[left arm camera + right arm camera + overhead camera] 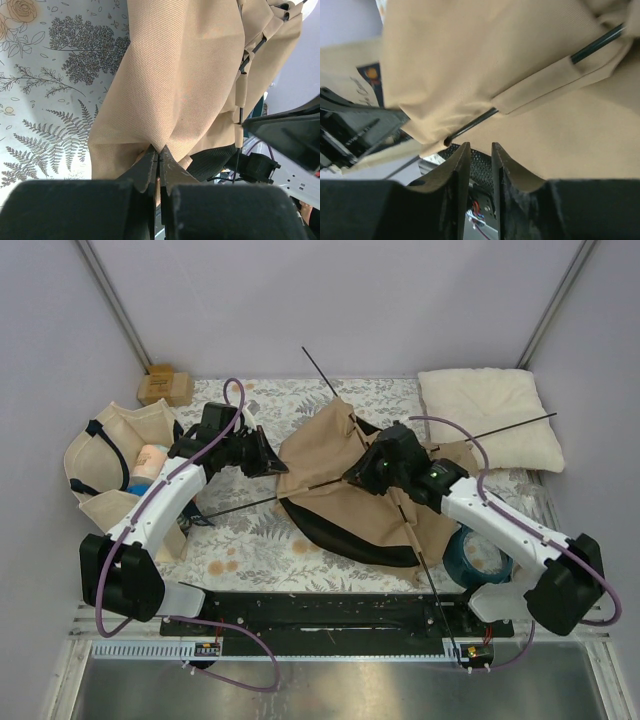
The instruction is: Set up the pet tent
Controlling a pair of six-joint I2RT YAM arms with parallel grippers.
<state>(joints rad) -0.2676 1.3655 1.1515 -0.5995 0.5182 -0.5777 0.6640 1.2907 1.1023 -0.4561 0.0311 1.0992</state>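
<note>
The pet tent [340, 490] lies collapsed mid-table: tan canvas, black trim [330, 535] along its near edge, and thin dark poles [325, 375] crossing and sticking out past it. My left gripper [275, 462] is at the tent's left edge. In the left wrist view it [159, 150] is shut on a pinch of canvas [185, 75]. My right gripper [355, 475] is moving just left of the pole crossing. In the right wrist view its jaws [480, 146] stand a narrow gap apart with nothing between them, just above the canvas, beside a pole [470, 125] emerging from a fabric sleeve [535, 85].
A beige tote bag [110, 455] with dark straps lies at the left behind my left arm. A cream pillow [490, 415] sits at the back right. A teal tape roll [478, 558] is under my right arm. A small brown block [165, 387] is at the back left.
</note>
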